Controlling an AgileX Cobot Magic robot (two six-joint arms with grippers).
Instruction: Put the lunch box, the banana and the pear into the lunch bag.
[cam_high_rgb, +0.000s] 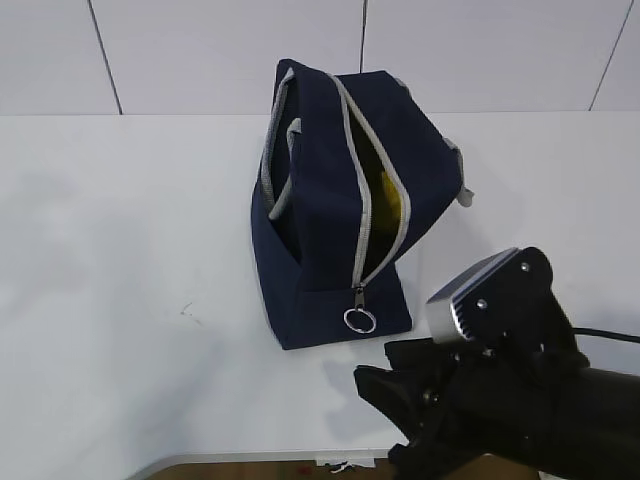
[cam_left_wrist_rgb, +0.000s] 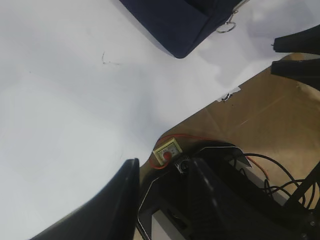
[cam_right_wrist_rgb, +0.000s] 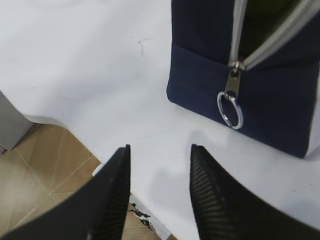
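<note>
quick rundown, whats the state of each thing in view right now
navy-blue fabric lunch bag: standing on the white table, zipper open, something yellow showing inside
metal ring zipper pull: hanging at the near end of the open zipper
left gripper: open, empty, over the table edge
right gripper: open, empty, apart from the bag

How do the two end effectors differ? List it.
The right end effector sits close to the lunch bag, facing its ring pull; the left end effector is farther away. The right arm shows in the exterior view; the left arm does not. Both open and empty.
</note>
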